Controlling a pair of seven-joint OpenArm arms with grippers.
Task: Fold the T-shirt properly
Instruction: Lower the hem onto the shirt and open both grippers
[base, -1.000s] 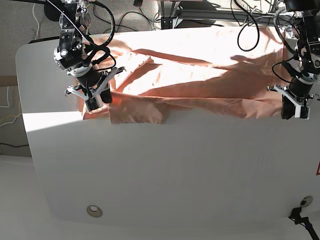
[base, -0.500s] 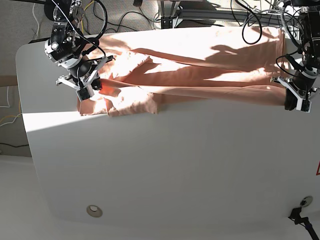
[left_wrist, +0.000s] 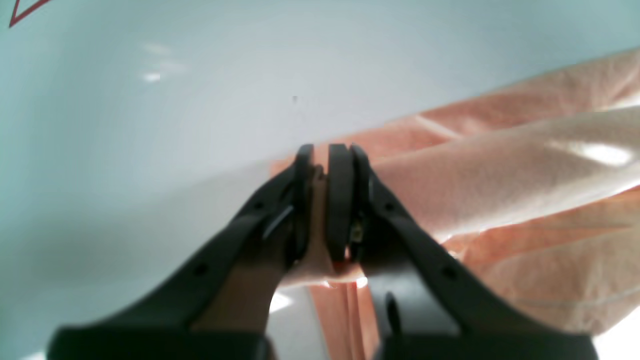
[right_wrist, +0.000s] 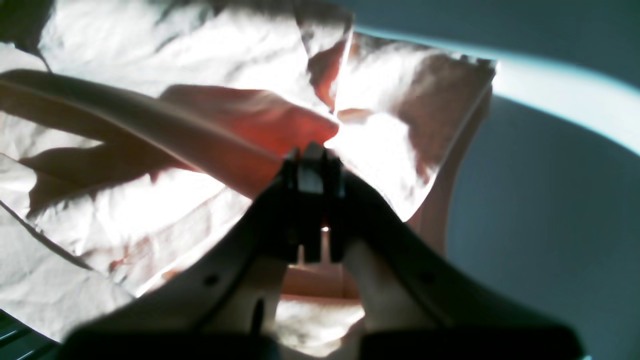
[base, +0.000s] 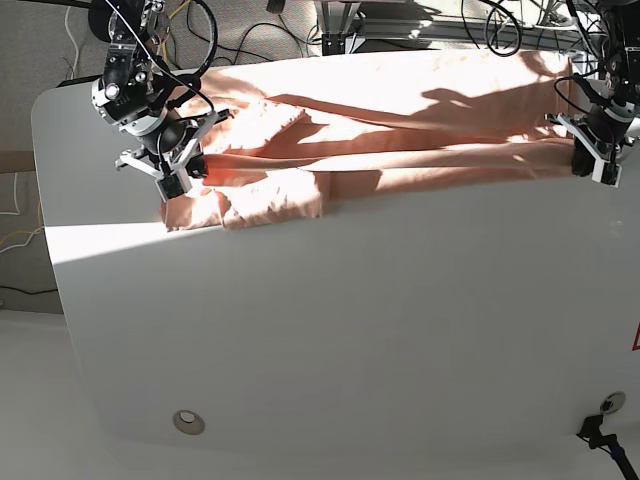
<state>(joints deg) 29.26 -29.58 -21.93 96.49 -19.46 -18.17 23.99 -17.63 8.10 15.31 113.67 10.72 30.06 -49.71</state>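
**Base view: both pincers clamped on the T-shirt along the far side of the worktop**

Base view, reading from its left: I see my right pincer (base: 176, 186) clenched on a bunched sleeve end of the T-shirt (base: 400, 120), with a crumpled flap lying just below it on the white worktop (base: 340, 330). From there the salmon cloth stretches in a long band across the far part of the worktop, creased lengthwise and striped with sunlight and arm shadows. At the view's right edge my left pincer (base: 598, 170) grips the other end of the same folded edge.

On the right wrist camera, the right pincer (right_wrist: 312, 172) has its jaws pressed together on a ridge of cloth, bright sunlit fabric (right_wrist: 150, 210) spread behind it.

On the left wrist camera, the left pincer (left_wrist: 325, 165) is closed with a thin fold of the T-shirt (left_wrist: 500, 175) pinched between the jaws, bare worktop (left_wrist: 150, 125) to one side.
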